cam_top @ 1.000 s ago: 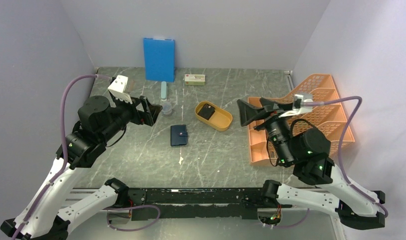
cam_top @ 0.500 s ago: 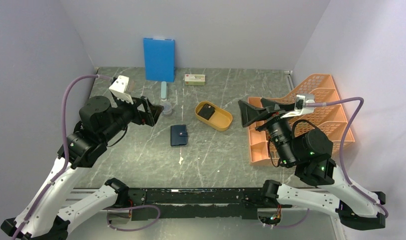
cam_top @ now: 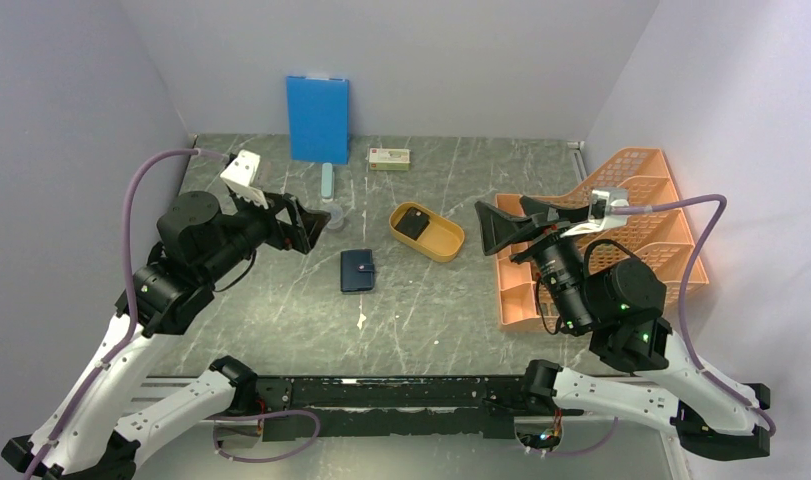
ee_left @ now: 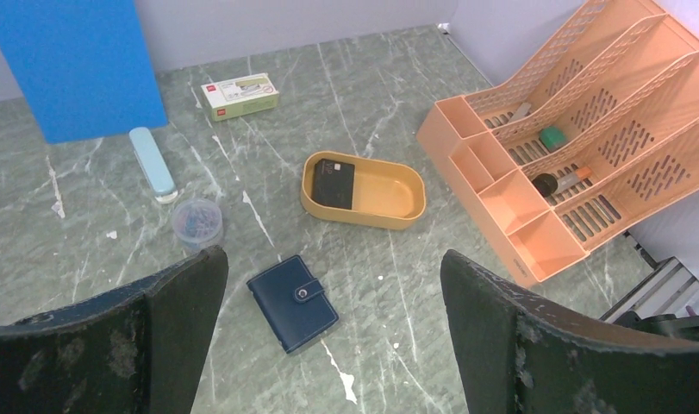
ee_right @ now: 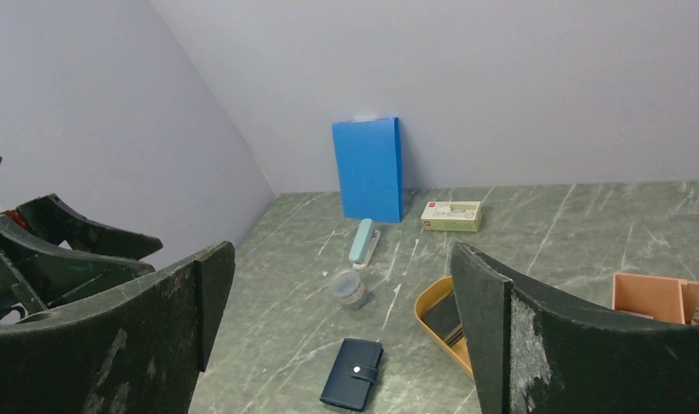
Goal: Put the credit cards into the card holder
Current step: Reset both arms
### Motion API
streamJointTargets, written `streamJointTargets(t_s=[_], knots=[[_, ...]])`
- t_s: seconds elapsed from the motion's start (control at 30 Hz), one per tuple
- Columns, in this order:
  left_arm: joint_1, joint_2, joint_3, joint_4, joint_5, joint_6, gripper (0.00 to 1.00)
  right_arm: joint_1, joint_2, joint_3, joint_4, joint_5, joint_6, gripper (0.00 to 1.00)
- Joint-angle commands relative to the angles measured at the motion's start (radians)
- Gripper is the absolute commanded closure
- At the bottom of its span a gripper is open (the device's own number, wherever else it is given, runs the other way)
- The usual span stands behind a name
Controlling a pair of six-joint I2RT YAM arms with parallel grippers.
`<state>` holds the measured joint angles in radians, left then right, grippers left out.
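The card holder (cam_top: pixel 357 270), a small navy case with its snap tab shut, lies flat on the table's middle; it also shows in the left wrist view (ee_left: pixel 293 301) and the right wrist view (ee_right: pixel 352 373). Dark credit cards (cam_top: pixel 413 223) lie stacked in the left end of a yellow oval tray (cam_top: pixel 443 244), also in the left wrist view (ee_left: pixel 333 182). My left gripper (cam_top: pixel 303 222) is open and empty, held above the table left of the holder. My right gripper (cam_top: pixel 493 226) is open and empty, held right of the tray.
An orange file rack (cam_top: pixel 651 235) stands at the right. A bright blue board (cam_top: pixel 317 118) leans on the back wall. A small white box (cam_top: pixel 390 158), a light blue stapler (cam_top: pixel 326 181) and a clear jar (cam_top: pixel 333 215) stand behind the holder.
The left arm has shifted slightly right and forward. The right arm has barely moved. Nothing on the table has moved.
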<state>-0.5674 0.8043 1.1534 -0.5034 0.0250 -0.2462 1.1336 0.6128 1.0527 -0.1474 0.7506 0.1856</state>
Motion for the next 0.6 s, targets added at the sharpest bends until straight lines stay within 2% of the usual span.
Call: streamJointTargets(t_s=[0.0, 0.57], knots=[[-0.006, -0.003, 0.006, 0.066, 0.035, 0.018, 0.03, 0.000, 0.001, 0.012, -0.007, -0.011, -0.013, 0.00], [-0.008, 0.012, 0.014, 0.068, 0.041, 0.016, 0.03, -0.001, 0.006, 0.021, -0.020, -0.015, -0.016, 0.00]])
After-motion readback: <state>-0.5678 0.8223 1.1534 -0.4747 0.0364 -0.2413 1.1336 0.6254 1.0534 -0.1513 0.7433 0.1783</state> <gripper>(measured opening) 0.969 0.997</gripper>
